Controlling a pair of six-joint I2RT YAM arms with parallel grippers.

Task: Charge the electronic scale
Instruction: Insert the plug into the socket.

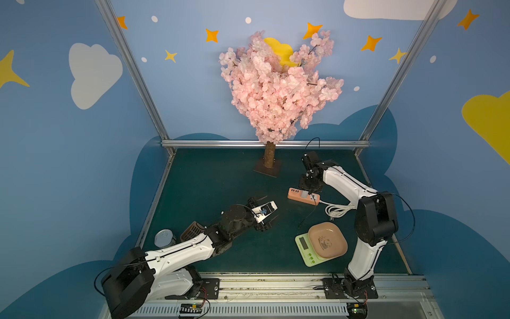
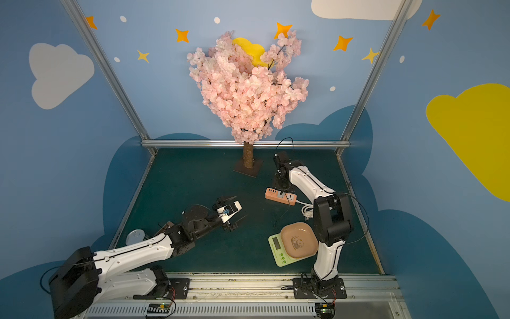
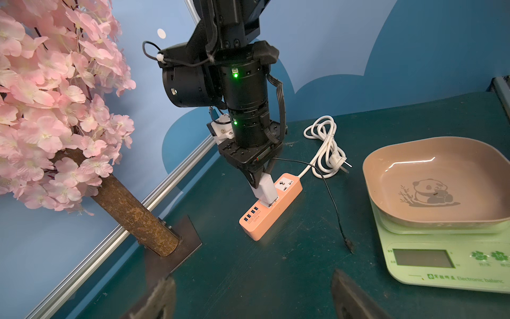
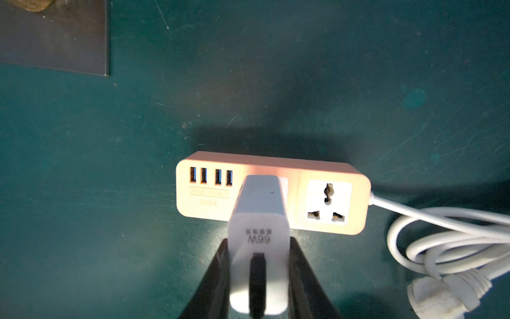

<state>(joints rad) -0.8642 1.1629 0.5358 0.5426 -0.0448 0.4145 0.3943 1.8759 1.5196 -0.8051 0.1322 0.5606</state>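
Right fingers [image 4: 215, 276] pinch the charger [image 4: 258, 215] at the strip [image 4: 276, 165], left fingers [image 3: 161, 301] spread idle, while the cable end [image 3: 349, 245] near the scale [image 3: 441, 276] lies unplugged.

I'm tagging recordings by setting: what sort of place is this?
Likely a staged robot test booth, not a home: painted cloud-and-star walls, an aluminium frame at the corners, and an artificial blossom tree.

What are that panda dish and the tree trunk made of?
The panda dish looks like smooth, semi-glossy plastic: a bright light streak runs along its inner wall. The tree trunk looks rough and matte, mottled brown: bark, cork or rusty metal, I cannot tell.
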